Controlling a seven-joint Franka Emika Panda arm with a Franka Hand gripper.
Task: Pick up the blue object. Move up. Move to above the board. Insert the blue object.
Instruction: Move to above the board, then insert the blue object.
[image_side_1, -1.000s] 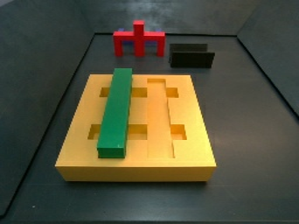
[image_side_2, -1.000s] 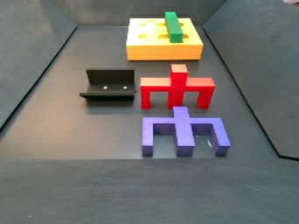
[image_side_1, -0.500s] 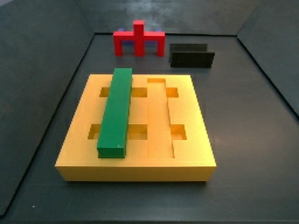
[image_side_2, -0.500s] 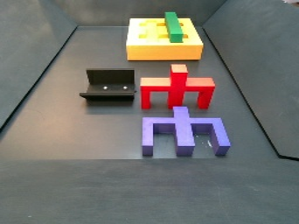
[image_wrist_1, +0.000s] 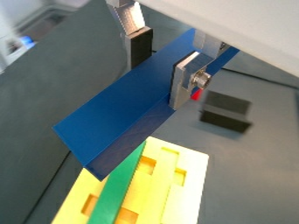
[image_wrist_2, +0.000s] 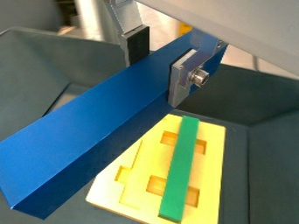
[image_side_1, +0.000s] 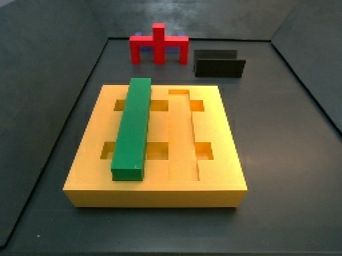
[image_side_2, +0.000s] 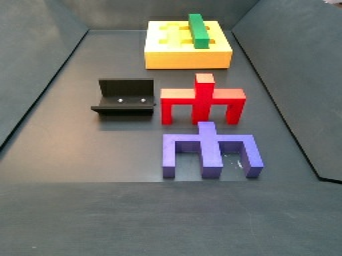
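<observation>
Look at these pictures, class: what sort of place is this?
Probably a robot test bench for insertion tasks: a dark walled floor holds a grooved yellow board with a green bar in it, and a fixture. The gripper, above the board, holds a blue bar.

Floor (image_side_1: 287, 170): dark grey, matte, flat; soft sheen in a side view (image_side_2: 80, 210).
Back wall (image_side_1: 221, 15): dark grey panel, meeting the floor at a straight seam.
Side walls (image_side_1: 34, 60): same grey, flaring outward.
Light: even, diffuse, with short, faint shadows.
Beyond the enclosure, in a wrist view: bright, blurred surroundings (image_wrist_2: 70, 13).
</observation>
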